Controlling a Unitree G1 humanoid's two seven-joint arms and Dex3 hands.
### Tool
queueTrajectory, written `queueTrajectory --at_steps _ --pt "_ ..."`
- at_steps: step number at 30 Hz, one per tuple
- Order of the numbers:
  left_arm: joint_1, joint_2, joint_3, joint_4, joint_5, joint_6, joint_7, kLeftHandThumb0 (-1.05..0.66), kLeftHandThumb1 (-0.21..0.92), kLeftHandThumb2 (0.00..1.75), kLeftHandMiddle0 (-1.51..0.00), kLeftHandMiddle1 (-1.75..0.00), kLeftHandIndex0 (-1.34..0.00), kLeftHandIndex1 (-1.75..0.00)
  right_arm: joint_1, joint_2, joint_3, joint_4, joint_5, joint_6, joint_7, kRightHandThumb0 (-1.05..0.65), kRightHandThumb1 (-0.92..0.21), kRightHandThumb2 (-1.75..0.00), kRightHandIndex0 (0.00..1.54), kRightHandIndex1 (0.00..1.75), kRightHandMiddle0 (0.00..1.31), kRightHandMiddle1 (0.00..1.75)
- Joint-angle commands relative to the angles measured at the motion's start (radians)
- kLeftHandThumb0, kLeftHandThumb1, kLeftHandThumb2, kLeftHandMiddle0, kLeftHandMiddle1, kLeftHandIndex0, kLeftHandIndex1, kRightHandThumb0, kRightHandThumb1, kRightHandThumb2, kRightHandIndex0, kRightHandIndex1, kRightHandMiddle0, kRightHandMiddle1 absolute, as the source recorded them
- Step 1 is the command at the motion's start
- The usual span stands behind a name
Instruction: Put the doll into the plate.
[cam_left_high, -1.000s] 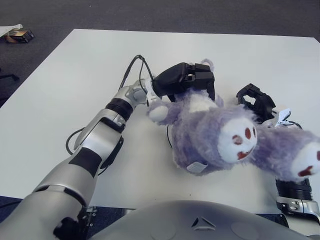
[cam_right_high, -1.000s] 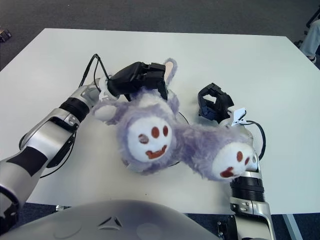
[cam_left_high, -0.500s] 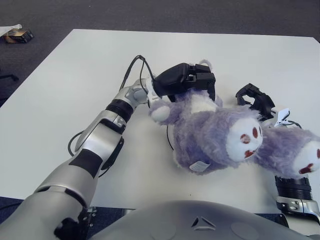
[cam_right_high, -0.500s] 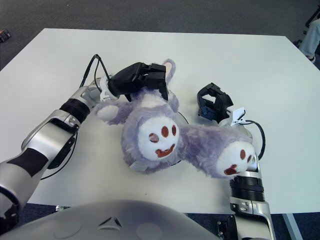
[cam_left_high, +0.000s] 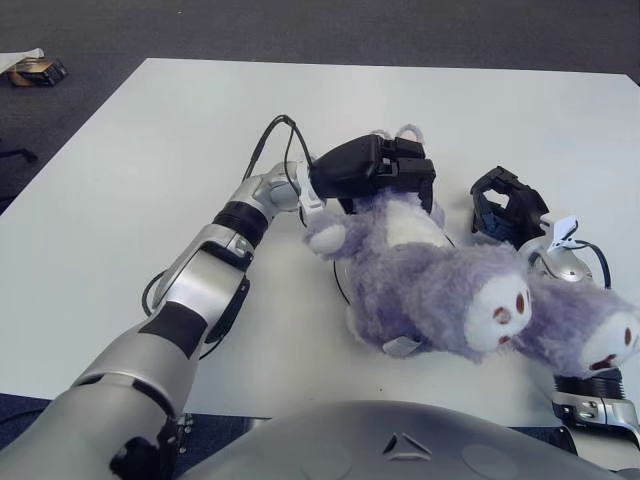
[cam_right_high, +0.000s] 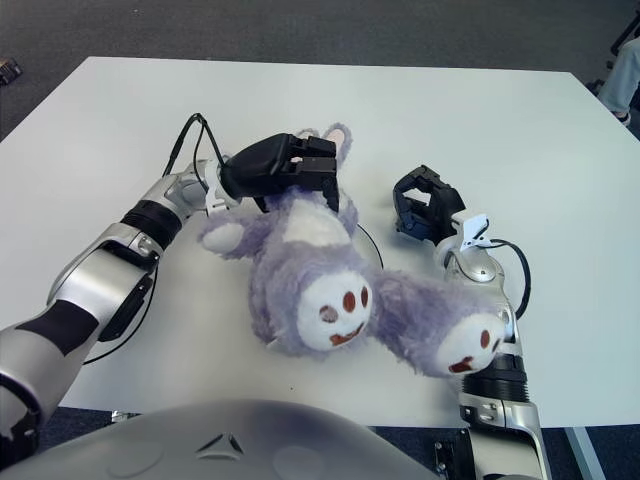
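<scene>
While the left hand (cam_left_high: 375, 170) grips the doll (cam_left_high: 430, 285) at its upper end, the left eye view shows the purple plush sagging downward and toward the robot, its body draped over a thin dark rim that appears to be the plate (cam_left_high: 338, 285) on the white table (cam_left_high: 150, 150). Judged soft, light and limp, it would be best taken by the torso, not a dangling limb. The left arm reaches forward across the table, fingers curled over the fur.

From the right eye view, the same doll (cam_right_high: 310, 280) lies with its embroidered feet nearest the camera, one leg trailing across the right forearm. The right hand (cam_right_high: 425, 205) shows just right of the doll, fingers loosely curled and holding nothing. Plate rim (cam_right_high: 372, 245) is barely visible beside the plush.
</scene>
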Motion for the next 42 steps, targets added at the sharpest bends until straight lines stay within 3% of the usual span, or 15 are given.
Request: queueTrajectory --at_steps 1,11,24,25,26,29,32,33,38,40,42 --pt "0.017 0.002 0.03 -0.021 0.037 0.009 0.05 -0.48 0.28 1.35 -1.15 -1.75 -0.63 -1.75 0.052 0.013 0.032 0.071 -0.019 0.071 0.011 -0.39 -0.65 -0.9 0.83 1.75 0.37 1.75" --pt "0.04 -0.012 0.033 -0.014 0.04 0.001 0.101 -0.47 0.3 1.34 -1.18 -1.75 -0.62 -1.75 0.048 0.011 0.034 0.082 -0.02 0.066 0.016 -0.39 -0.65 -0.9 0.83 1.75 0.37 1.75" --pt "0.031 -0.032 0.037 0.035 0.029 -0.043 0.118 -0.46 0.35 1.27 -1.11 -1.75 -0.58 -1.75 0.038 0.026 0.024 0.077 -0.002 0.096 0.007 -0.4 -0.63 -0.91 0.76 1.75 0.37 1.75" --pt "0.036 -0.036 0.04 0.036 0.042 -0.035 0.127 -0.45 0.36 1.26 -1.09 -1.75 -0.57 -1.75 0.038 0.028 0.024 0.071 0.0 0.101 0.006 -0.4 -0.63 -0.92 0.76 1.75 0.38 1.75" --pt "0.04 -0.039 0.042 0.036 0.053 -0.029 0.134 -0.29 0.33 1.26 -0.97 -1.62 -0.55 -1.75 0.039 0.03 0.024 0.066 0.002 0.104 0.006 -0.4 -0.63 -0.92 0.75 1.75 0.38 1.75" --pt "0.043 -0.04 0.045 0.034 0.064 -0.018 0.144 -0.12 0.35 1.23 -0.78 -1.57 -0.46 -1.75 0.04 0.032 0.026 0.061 0.002 0.104 0.006 -0.4 -0.62 -0.93 0.75 1.75 0.38 1.75" --pt "0.045 -0.04 0.043 0.037 0.064 -0.008 0.148 -0.04 0.52 1.04 -0.55 -1.67 -0.3 -1.69 0.041 0.034 0.028 0.057 0.001 0.102 0.008 -0.4 -0.62 -0.93 0.76 1.75 0.38 1.75" --pt "0.047 -0.04 0.042 0.038 0.065 -0.005 0.15 -0.03 0.63 0.88 -0.48 -1.66 -0.25 -1.66 0.041 0.035 0.028 0.056 0.0 0.102 0.008 -0.4 -0.62 -0.93 0.76 1.75 0.38 1.75" --pt "0.059 -0.03 0.038 0.016 0.098 0.037 0.163 -0.01 0.85 0.55 -0.35 -1.65 -0.17 -1.59 0.04 0.034 0.028 0.054 -0.003 0.106 0.006 -0.4 -0.62 -0.92 0.79 1.75 0.38 1.75" --pt "0.062 -0.026 0.037 0.007 0.11 0.049 0.17 -0.21 0.89 0.53 -0.28 -1.58 -0.18 -1.68 0.038 0.033 0.028 0.057 -0.005 0.106 0.007 -0.39 -0.63 -0.91 0.8 1.75 0.37 1.75" --pt "0.066 -0.021 0.035 -0.005 0.129 0.063 0.184 -0.28 0.91 0.52 -0.26 -1.53 -0.19 -1.71 0.038 0.031 0.031 0.059 -0.011 0.108 0.004 -0.39 -0.64 -0.91 0.81 1.75 0.37 1.75"
